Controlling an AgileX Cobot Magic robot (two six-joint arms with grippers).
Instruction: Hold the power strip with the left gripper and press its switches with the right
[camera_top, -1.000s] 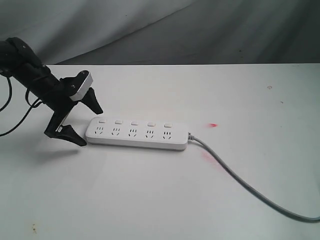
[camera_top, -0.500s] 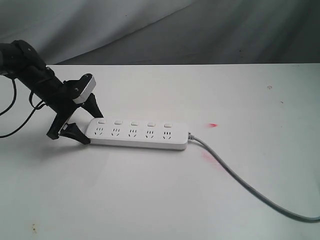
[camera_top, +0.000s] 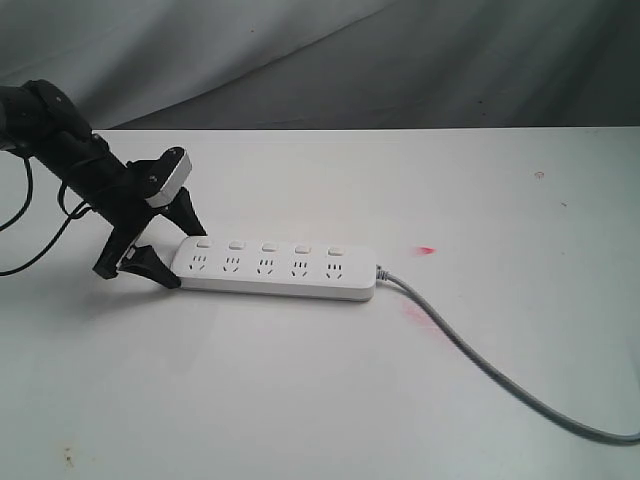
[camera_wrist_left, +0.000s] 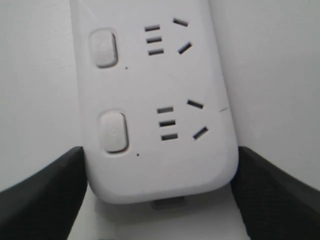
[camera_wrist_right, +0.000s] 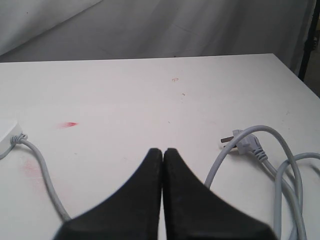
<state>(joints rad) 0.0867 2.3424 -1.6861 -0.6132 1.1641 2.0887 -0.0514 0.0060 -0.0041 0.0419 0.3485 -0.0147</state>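
The white power strip (camera_top: 272, 268) lies flat on the white table, its grey cord (camera_top: 470, 360) running off to the right. A row of small square switches (camera_top: 268, 245) runs along its far edge. My left gripper (camera_top: 188, 258) straddles the strip's left end, and in the left wrist view the black fingers (camera_wrist_left: 55, 190) press against both long sides of the strip (camera_wrist_left: 155, 100), next to the last switch (camera_wrist_left: 113, 131). My right gripper (camera_wrist_right: 163, 151) is shut on nothing above the table, far from the strip's cord end (camera_wrist_right: 7, 132). It is out of the exterior view.
The cord loops to a loose plug (camera_wrist_right: 245, 142) lying on the table to the right. A small red mark (camera_top: 427, 249) and a faint pink smear sit just past the strip's cord end. Grey cloth hangs behind the table's far edge.
My left gripper stayed at the strip's left end and closed against its sides. It has been still for the last half second. The strip has not shifted.
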